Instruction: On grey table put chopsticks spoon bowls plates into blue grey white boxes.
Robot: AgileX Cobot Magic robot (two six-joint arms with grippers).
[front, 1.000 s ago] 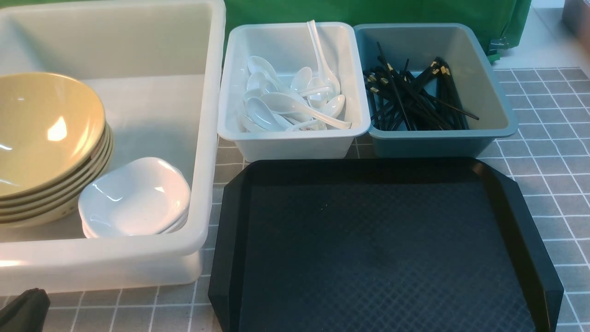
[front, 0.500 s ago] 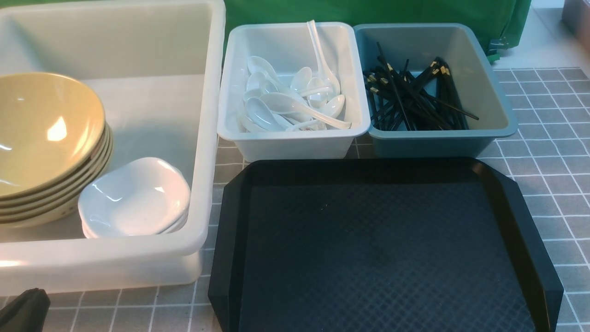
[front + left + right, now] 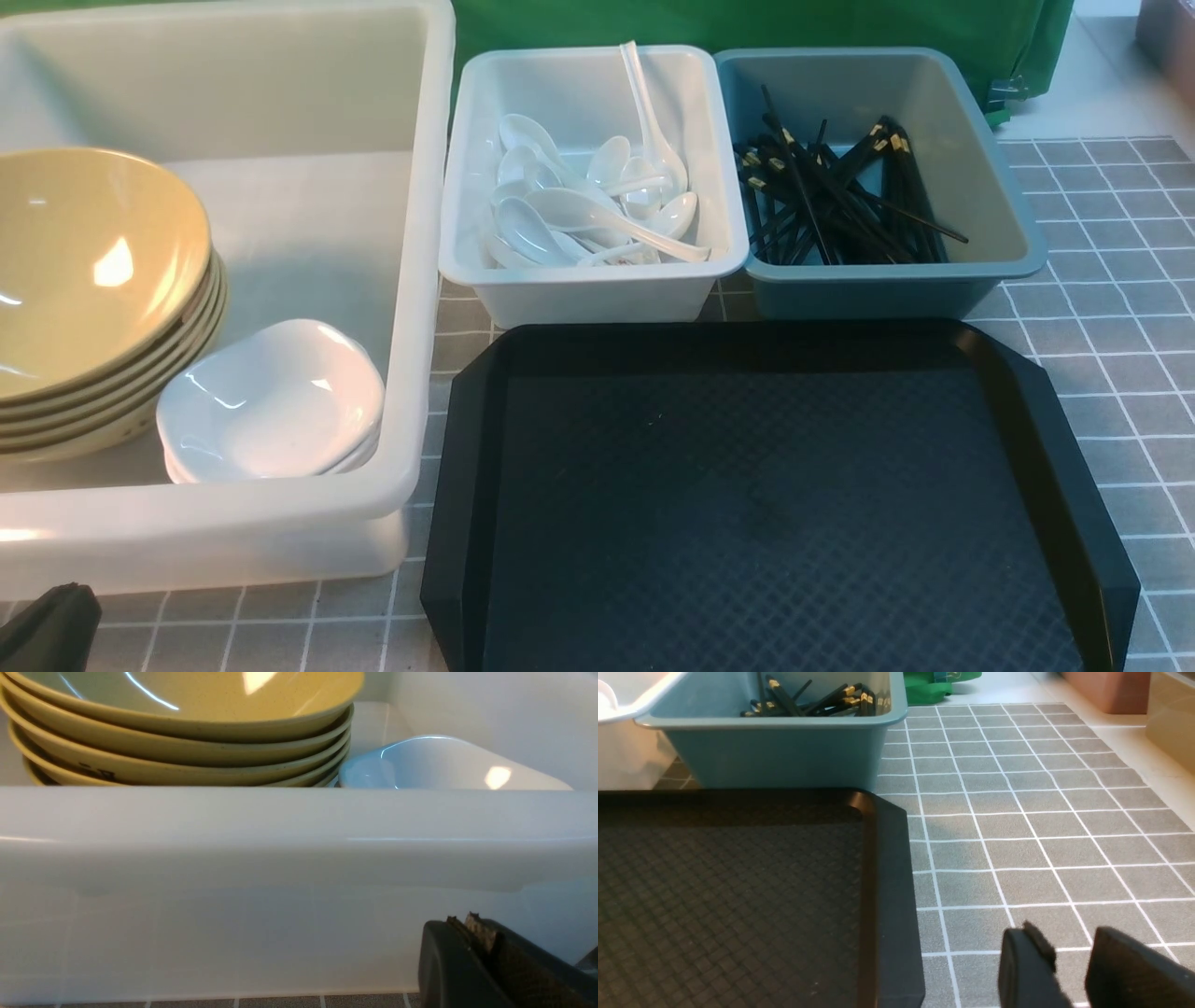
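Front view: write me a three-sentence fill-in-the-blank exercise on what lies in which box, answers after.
1. The chopsticks lie in the ____ box.
2. The spoons fill the small white box, which stands to the ____ of that box.
3. In the large white box, the plates sit stacked beside the stack of ____.

Missing words: blue-grey; left; bowls

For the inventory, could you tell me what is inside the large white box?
The large white box holds stacked tan bowls and white plates; lower dishes are mostly hidden.
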